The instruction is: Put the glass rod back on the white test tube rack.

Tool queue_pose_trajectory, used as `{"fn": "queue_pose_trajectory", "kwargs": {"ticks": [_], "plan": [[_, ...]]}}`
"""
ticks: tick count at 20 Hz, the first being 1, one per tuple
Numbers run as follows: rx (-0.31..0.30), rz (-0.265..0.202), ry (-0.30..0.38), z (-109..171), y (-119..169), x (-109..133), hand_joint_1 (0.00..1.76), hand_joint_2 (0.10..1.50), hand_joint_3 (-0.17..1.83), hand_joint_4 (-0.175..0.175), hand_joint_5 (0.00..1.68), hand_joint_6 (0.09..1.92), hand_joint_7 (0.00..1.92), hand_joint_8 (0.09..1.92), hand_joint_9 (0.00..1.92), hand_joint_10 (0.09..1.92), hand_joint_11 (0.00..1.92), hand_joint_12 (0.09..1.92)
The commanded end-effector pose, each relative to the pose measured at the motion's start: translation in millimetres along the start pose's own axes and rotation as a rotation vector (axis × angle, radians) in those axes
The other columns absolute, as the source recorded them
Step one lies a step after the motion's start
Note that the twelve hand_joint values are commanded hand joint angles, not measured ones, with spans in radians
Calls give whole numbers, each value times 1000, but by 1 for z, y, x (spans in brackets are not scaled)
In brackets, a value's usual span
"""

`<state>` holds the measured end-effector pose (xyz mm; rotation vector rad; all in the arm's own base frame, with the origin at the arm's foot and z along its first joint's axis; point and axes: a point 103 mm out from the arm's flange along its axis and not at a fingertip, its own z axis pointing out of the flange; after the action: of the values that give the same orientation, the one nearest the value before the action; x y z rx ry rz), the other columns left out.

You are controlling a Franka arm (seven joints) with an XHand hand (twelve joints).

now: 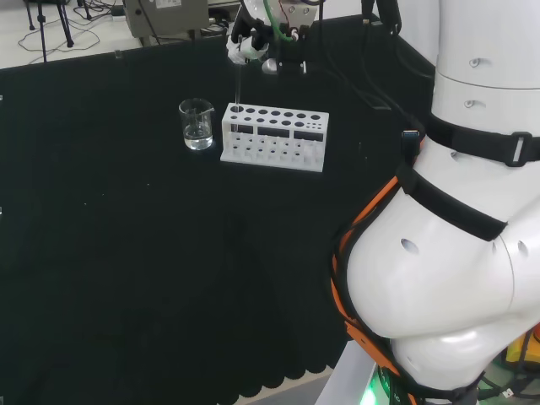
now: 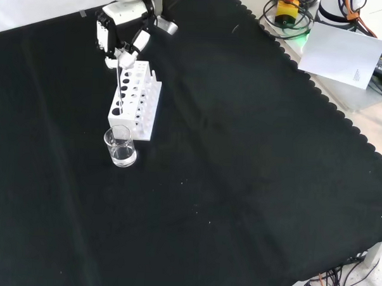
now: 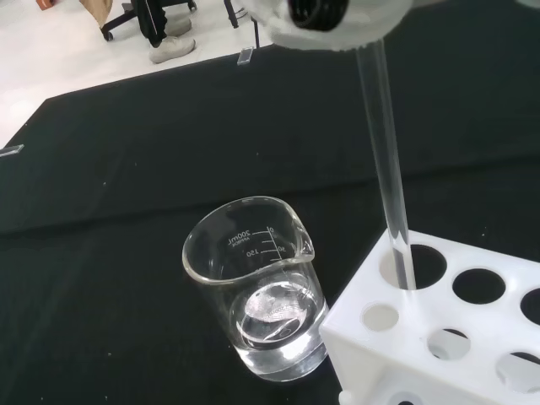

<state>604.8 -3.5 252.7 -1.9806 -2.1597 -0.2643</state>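
Note:
The white test tube rack (image 1: pixel 272 157) stands at the far middle of the black cloth in the head view. The hand (image 1: pixel 250 45) hovers above its left end, shut on the top of the clear glass rod (image 1: pixel 240 86). The rod hangs nearly upright, and its lower end is inside a corner hole of the rack (image 3: pixel 369 339), as the wrist view shows along the rod (image 3: pixel 385 152). In the front view the hand (image 2: pixel 123 30) is at the top left, with the rod (image 2: pixel 120 83) running down into the rack (image 2: pixel 145 113).
A small glass beaker (image 1: pixel 197 124) with a little clear liquid stands close beside the rack's end where the rod is, also seen as the beaker (image 2: pixel 120 147) and beaker (image 3: pixel 257 287). The arm's white links (image 1: pixel 456 211) fill the head view's right.

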Motion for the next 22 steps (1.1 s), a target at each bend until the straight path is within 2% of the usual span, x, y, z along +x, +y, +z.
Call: {"fn": "queue_pose_trajectory", "kwargs": {"ticks": [1, 7, 22], "plan": [[7, -3, -7, 2, 1, 1, 1296, 1048, 0, -175, 1255, 181, 1126, 1081, 1741, 620, 1262, 766], [21, 0, -11, 15, 5, 3, 1296, 1048, 0, -175, 1254, 182, 1126, 1082, 1741, 621, 1261, 766], [20, -14, 3, 19, 3, -3, 1296, 1048, 0, -175, 1254, 184, 1124, 1085, 1743, 622, 1260, 766]]}}
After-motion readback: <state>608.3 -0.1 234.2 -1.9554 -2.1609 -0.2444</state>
